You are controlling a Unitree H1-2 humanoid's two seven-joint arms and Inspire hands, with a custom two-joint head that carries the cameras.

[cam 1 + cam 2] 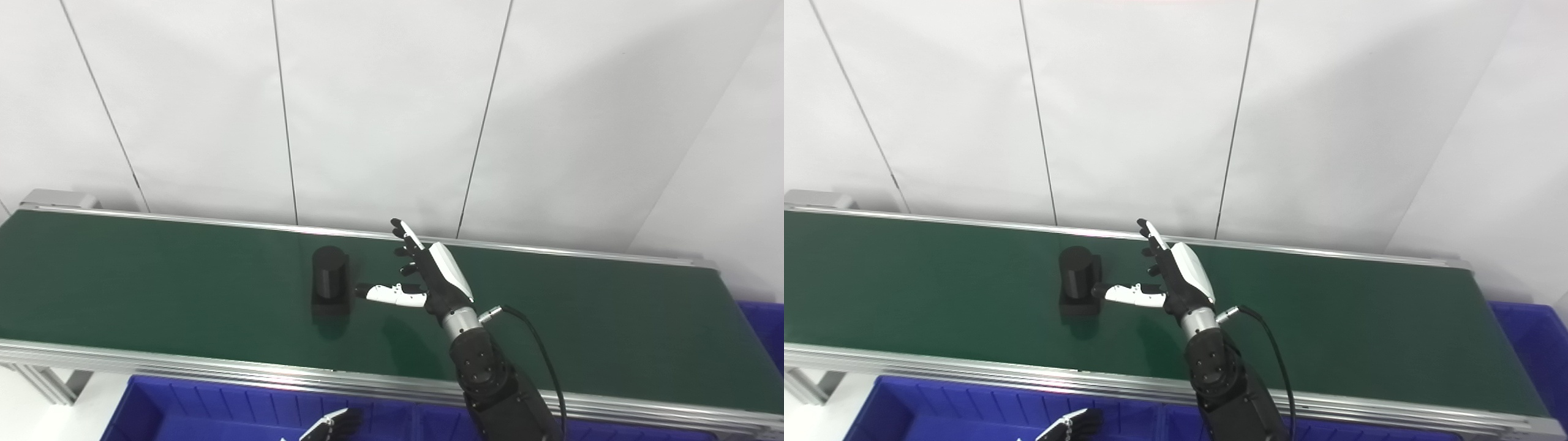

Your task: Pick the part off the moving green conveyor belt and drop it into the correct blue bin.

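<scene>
Right hand [432, 275], fingers spread and empty, hovers just right of the black part [330, 282] on the belt [153, 288].

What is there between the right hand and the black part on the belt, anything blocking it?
Nothing visible. The right hand is open beside the black part on the green belt, its thumb reaching toward the part with only bare belt between them.

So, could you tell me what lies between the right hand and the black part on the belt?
Only bare green belt: in the left eye view the right hand is open beside the black part, thumb nearly touching.
</scene>
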